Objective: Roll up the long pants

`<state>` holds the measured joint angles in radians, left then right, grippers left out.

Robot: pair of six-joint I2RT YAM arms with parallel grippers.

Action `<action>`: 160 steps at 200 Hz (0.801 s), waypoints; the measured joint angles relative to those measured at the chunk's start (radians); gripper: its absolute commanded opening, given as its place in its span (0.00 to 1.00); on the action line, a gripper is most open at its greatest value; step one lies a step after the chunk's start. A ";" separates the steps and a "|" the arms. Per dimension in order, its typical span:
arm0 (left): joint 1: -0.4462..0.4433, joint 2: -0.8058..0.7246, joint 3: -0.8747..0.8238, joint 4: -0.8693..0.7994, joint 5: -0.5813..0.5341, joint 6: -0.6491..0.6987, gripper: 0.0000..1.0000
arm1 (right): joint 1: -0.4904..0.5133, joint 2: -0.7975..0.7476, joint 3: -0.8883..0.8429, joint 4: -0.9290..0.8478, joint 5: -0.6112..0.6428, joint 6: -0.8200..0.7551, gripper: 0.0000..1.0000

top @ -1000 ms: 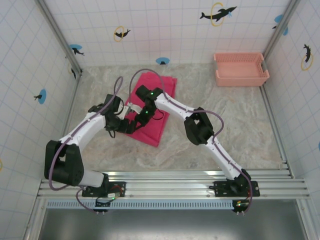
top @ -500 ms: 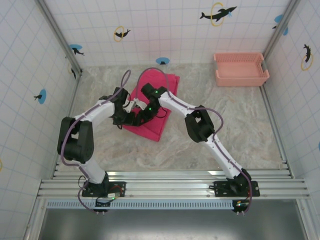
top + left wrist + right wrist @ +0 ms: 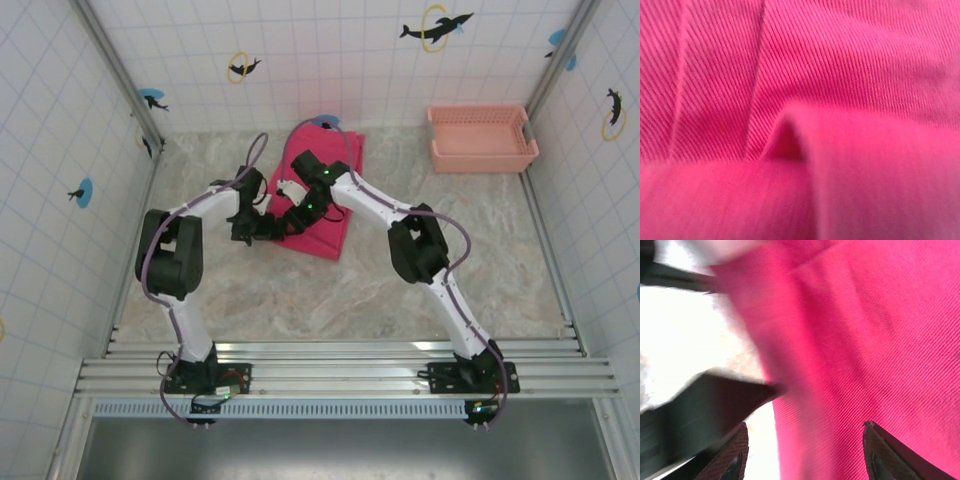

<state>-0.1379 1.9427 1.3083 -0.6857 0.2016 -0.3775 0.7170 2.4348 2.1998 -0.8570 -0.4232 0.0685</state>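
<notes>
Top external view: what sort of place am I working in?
Probably a robot test cell, not a home: white tiled walls with dolphin stickers, a marbled tabletop edged by aluminium rails, and a salmon-pink slotted plastic basket.

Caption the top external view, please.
Left gripper and right gripper meet over the long pants; basket sits far right.

White arm links (image 3: pixel 375 205) meet black joints (image 3: pixel 418 250), with purple cables (image 3: pixel 258 150), green lights (image 3: pixel 320 182) and dark fingers (image 3: pixel 890 450).
</notes>
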 measured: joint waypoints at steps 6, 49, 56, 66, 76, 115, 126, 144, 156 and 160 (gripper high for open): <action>0.001 0.009 0.009 -0.003 -0.008 -0.004 0.97 | 0.006 -0.028 -0.016 0.002 0.011 -0.008 0.64; 0.003 0.035 0.048 -0.024 -0.020 -0.018 0.97 | 0.039 -0.226 -0.144 0.043 0.064 -0.085 0.61; 0.003 0.039 0.052 -0.027 -0.021 -0.018 0.97 | 0.044 -0.261 -0.183 0.054 0.079 -0.105 0.61; 0.003 0.043 0.060 -0.034 -0.021 -0.017 0.97 | 0.050 -0.308 -0.248 0.068 0.104 -0.139 0.61; 0.003 0.048 0.066 -0.041 -0.021 -0.017 0.97 | 0.058 -0.360 -0.335 0.088 0.134 -0.181 0.61; 0.003 0.055 0.077 -0.053 -0.021 -0.017 0.97 | 0.157 -0.443 -0.560 0.135 0.271 -0.348 0.61; 0.003 0.056 0.079 -0.055 -0.021 -0.017 0.97 | 0.187 -0.443 -0.604 0.158 0.306 -0.383 0.60; 0.003 0.059 0.081 -0.059 -0.021 -0.016 0.97 | 0.226 -0.443 -0.678 0.212 0.365 -0.433 0.60; 0.003 0.061 0.087 -0.064 -0.021 -0.016 0.97 | 0.239 -0.443 -0.726 0.259 0.410 -0.458 0.60; 0.003 0.063 0.090 -0.068 -0.021 -0.016 0.97 | 0.241 -0.443 -0.740 0.276 0.428 -0.467 0.60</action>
<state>-0.1345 2.0056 1.3987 -0.7532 0.1810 -0.3939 0.9585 1.9919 1.4597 -0.5808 0.0048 -0.3981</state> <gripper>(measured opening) 0.973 0.604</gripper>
